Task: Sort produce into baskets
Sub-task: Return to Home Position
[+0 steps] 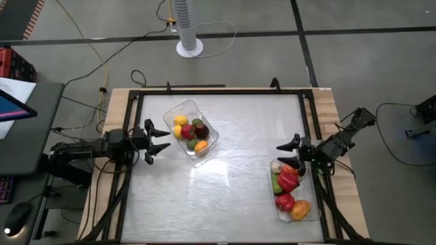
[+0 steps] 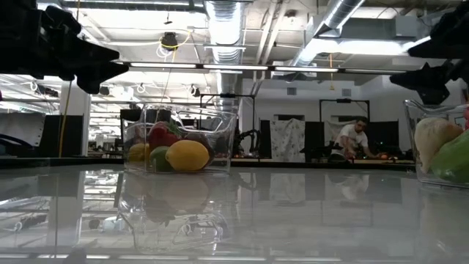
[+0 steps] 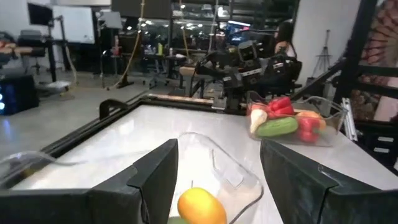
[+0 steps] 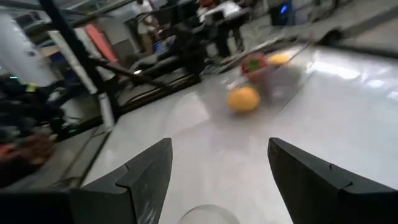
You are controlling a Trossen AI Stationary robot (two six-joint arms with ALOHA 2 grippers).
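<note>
Left jaws half open, right jaws gape wide, empty; bin (image 1: pixel 296 220) close under right jaws: low retreat cd clip rim, spill produce (image 1: pixel 287 180).

far basket (image 1: pixel 193 128) table centre-left | near basket (image 1: pixel 294 190) right edge | produce (image 1: pixel 190 131) in both

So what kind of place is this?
Probably an open lab or workshop: exposed ceiling ducts, a person at a far bench, a tower fan and loose cables on the floor.

Clear baskets (image 1: pixel 185 107), red pepper (image 1: pixel 288 180), yellow lemon (image 2: pixel 187 155), green cucumber (image 3: pixel 277 127), white garlic (image 3: pixel 257 119), dark fingers (image 3: pixel 155 180), pale table (image 1: pixel 238 136)
</note>
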